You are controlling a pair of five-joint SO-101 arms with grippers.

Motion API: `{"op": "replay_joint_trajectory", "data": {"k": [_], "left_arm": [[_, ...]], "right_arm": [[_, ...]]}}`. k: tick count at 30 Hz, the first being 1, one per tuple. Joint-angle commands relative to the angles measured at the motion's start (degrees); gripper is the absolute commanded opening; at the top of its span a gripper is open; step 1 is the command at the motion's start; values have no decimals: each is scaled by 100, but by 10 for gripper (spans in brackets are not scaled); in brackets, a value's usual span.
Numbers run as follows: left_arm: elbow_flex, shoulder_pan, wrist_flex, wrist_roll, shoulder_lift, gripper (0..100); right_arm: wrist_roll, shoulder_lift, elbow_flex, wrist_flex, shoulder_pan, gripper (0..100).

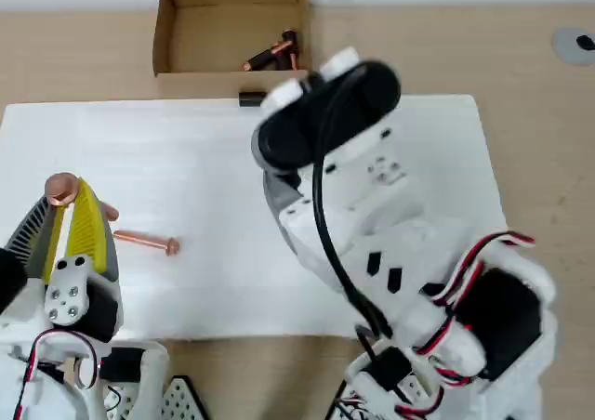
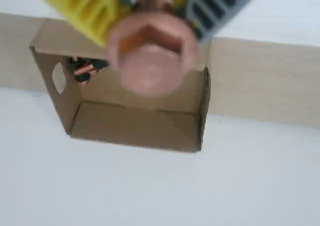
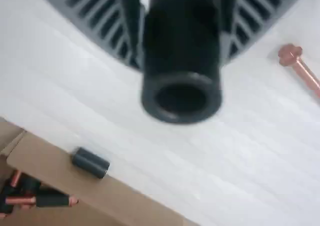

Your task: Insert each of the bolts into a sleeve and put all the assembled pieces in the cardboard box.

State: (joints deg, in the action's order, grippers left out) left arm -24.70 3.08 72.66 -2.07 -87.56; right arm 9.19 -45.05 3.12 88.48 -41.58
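Two parts are gripped tight, a bolt (image 2: pixel 150 51) by the left gripper (image 1: pixel 63 197), a sleeve (image 3: pixel 181 61) by the right gripper (image 3: pixel 180 1); lined up badly, the bolt could miss the hole.

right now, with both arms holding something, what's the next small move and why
Probably bring the arms together and line the bolt up with the sleeve's open end. The left gripper is shut on the bolt and the right gripper on the sleeve, whose bore is empty, so this pair isn't ready for the box yet.
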Motion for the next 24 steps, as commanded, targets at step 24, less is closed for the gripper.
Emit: {"op": "replay_joint_trajectory", "data": {"k": [24], "left_arm": [[-1081,-255,-457,1020,13,5]], "right_arm": [[-510,-3714,-7503,-5538,-1473,9]]}}
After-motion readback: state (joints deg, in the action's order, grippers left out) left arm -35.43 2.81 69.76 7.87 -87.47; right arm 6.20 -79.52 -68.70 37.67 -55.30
